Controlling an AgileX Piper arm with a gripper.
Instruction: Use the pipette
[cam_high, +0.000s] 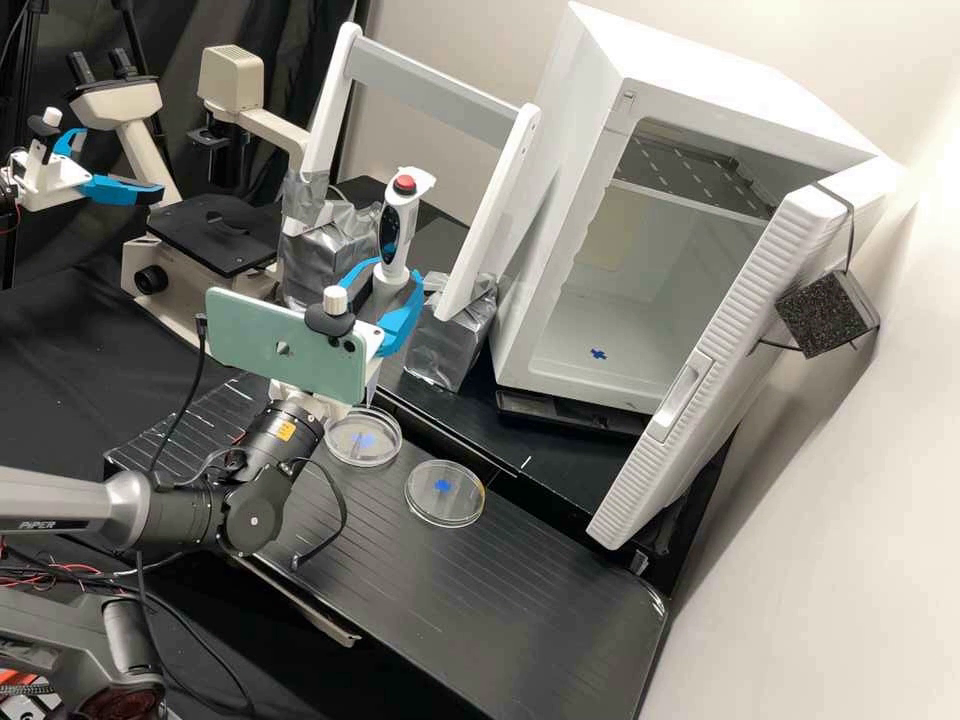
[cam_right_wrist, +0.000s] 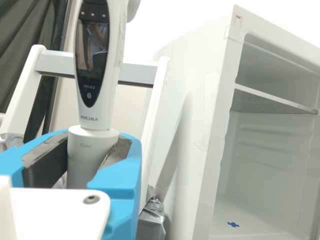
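Pipette (cam_high: 396, 232) near-upright in high view, held firmly in gripper (cam_high: 397, 272); tip by twelve o'clock rim of clear dish (cam_high: 338, 456). Second dish (cam_high: 450, 510) on surface (cam_high: 430, 610), at four o'clock from first.

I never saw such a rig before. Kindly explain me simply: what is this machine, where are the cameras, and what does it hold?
The machine is a robot arm. The high view is taken by a fixed camera looking down on the bench. The wrist view is taken by a camera on the arm itself.

The arm ends in a white pincer with two blue fingers, closed around a pipette, a tool for measuring liquid. It has a red button on top.

On the bench lie two round clear dishes. Behind them stand a white cabinet, its door open, and a microscope.
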